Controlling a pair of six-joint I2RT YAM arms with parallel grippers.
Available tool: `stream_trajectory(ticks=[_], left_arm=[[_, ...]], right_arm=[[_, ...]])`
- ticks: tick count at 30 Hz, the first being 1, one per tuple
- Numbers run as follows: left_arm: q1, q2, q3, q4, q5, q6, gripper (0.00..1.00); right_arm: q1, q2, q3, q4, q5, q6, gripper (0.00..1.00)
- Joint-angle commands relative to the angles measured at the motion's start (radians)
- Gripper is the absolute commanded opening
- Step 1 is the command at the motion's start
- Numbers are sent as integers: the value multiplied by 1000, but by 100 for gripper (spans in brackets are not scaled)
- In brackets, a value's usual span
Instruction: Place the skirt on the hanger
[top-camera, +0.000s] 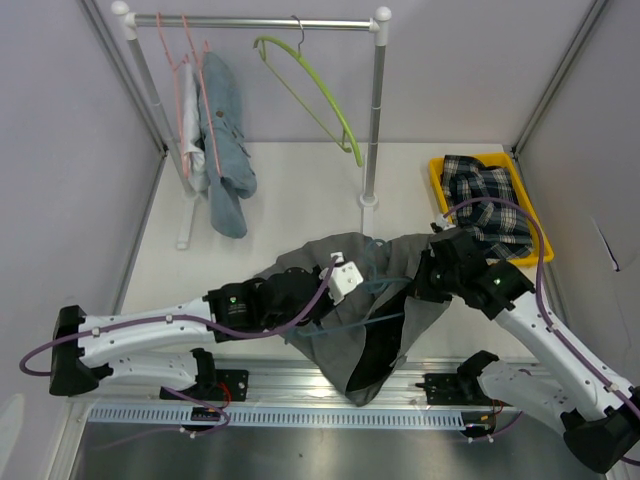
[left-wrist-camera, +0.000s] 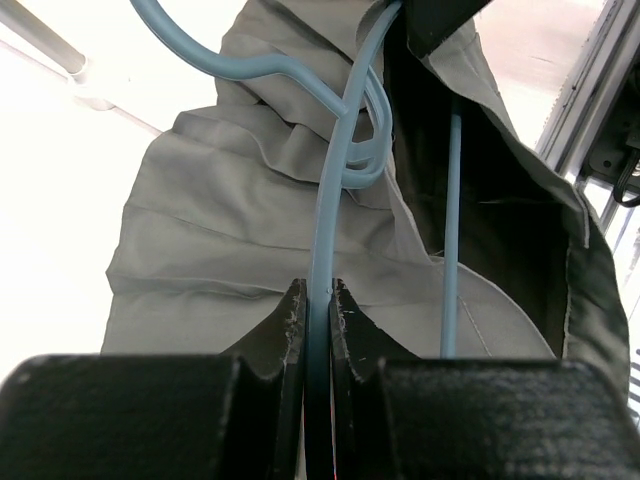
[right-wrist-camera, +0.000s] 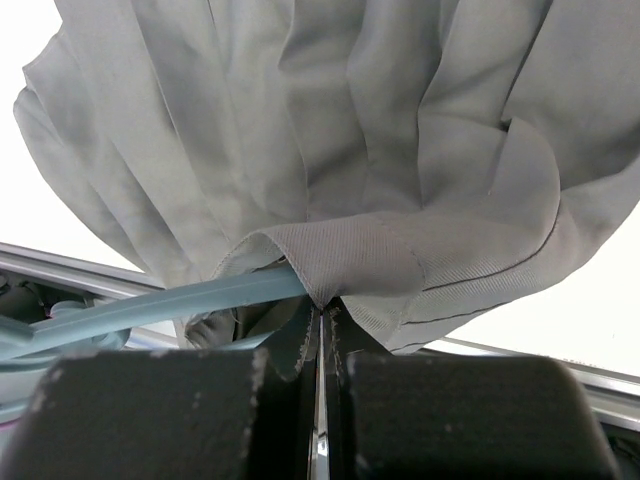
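Skirt (top-camera: 420, 315) bunched at near centre over blue hanger (left-wrist-camera: 325, 220); left gripper (left-wrist-camera: 318, 290) clamped on hanger wire, right gripper (right-wrist-camera: 322, 310) pinching skirt edge, possibly waistband.

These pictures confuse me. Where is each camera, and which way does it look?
Top external: high behind, looking down at the table; left arm and right arm show.
Left wrist: on that wrist, looking along the left fingers shut on the blue hanger.
Right wrist: on that wrist, looking along the right fingers pinching the grey skirt.
Shared: both wrist views show grey skirt and blue hanger.
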Motion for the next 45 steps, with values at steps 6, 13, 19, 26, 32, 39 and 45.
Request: stream_trajectory(ticks=[6,13,19,26,32,39,45], left_arm=[[-9,17,-77,244,-35,-92,0],[-9,47,-108,291,-27,-103,0],[-9,75,-103,301,-15,-101,0],[-9,95,-93,296,2,-97,0],[-10,90,-90,295,5,-94,0],[-9,90,-84,294,8,-90,0],[-9,95,-82,295,13,-94,0]], right_arm=[[56,-41,-16,38,62,15,16],[167,-84,24,41,143,6,50],[285,-92,55,114,209,-8,56],[354,-38,87,198,309,-45,61],[354,37,93,243,344,-60,63],[354,88,72,288,341,-57,62],[354,99,44,311,358,-53,55]])
